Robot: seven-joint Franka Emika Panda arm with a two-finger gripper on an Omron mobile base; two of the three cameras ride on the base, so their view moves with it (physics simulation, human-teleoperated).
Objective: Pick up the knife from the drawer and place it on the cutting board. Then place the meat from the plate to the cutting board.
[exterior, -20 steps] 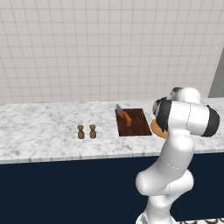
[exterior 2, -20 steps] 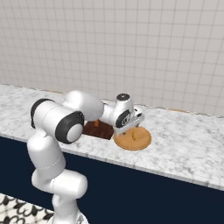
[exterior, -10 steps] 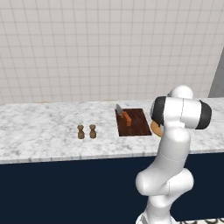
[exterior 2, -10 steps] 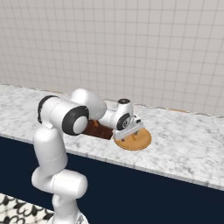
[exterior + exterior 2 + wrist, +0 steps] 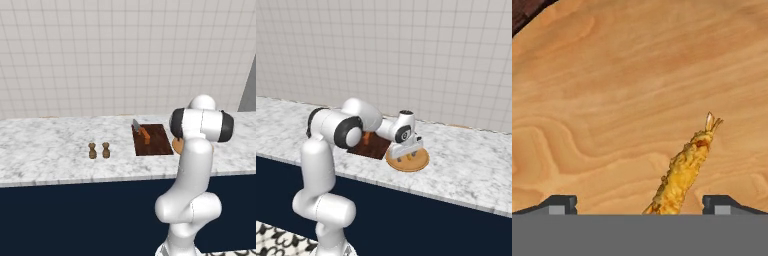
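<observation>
Down low over the plate (image 5: 421, 161), right of middle in the right base view, hangs the gripper (image 5: 405, 157). Spread as wide as can be, with nothing held. In the hand view, two dark fingertips (image 5: 559, 203) poke up at the bottom left and bottom right, far apart. Between them, near the bottom middle, lies the meat (image 5: 684, 170), a long golden fried piece with a little tail at its top end, slanting up to the right. Resting flat on the plate (image 5: 612, 100), which is light wood colour with wavy grain. Not touched by either tip, as far as can be seen. A dark corner of the cutting board (image 5: 524, 12) peeks in at the upper left of the hand view.

In the left base view, right of middle, sits the cutting board (image 5: 155, 141) on the grey marble counter (image 5: 50, 150). On the board, toward its left side, lies the knife (image 5: 141, 131), orange handle nearer the camera and grey blade pointing to the wall. Just right of the board, a small orange edge of the plate (image 5: 176, 145) shows beside the white arm. Left of the board, well apart from it, stand two small brown shakers (image 5: 99, 150) side by side.

In the right base view, the cutting board (image 5: 373, 147) is partly hidden behind the arm, just left of the plate. Maybe touching it, hard to tell from here.
</observation>
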